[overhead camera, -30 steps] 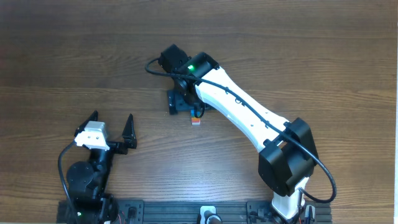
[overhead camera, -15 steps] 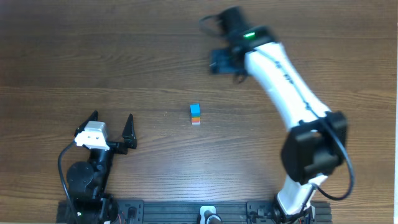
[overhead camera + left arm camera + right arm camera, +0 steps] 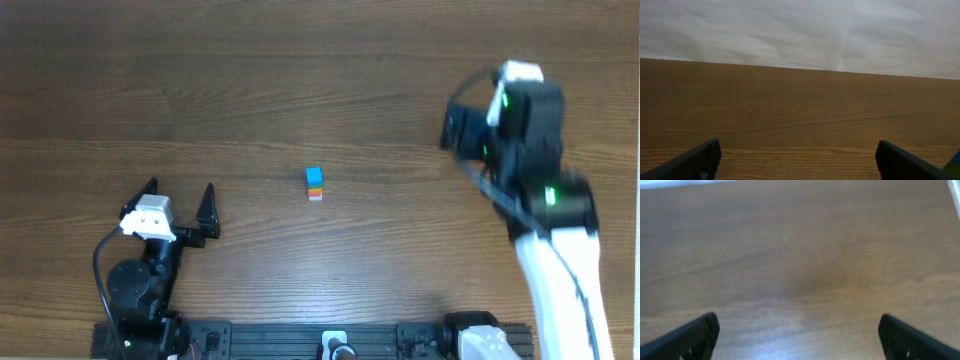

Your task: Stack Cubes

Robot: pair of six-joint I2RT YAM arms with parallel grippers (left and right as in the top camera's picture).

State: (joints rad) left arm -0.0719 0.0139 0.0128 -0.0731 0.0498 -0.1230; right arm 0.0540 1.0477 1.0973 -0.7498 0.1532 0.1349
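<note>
Stack of cubes (image 3: pixel 314 184): centre of table (image 3: pixel 200 80). Blue on top, orange beneath; lowest layer too small to tell.
Blue-green corner (image 3: pixel 954 161): cut off at the edge of the left wrist view, cannot be identified.
Right claw (image 3: pixel 456 130): blurred from above. Its fingers (image 3: pixel 690 337) are spread wide over bare wood. In the last half-second it swung from 1 o'clock of the stack to 2 o'clock, farther out. Stack unmoved.
Left claw (image 3: pixel 180 187): spread, at 9 o'clock of the stack, well apart, unchanged.
</note>
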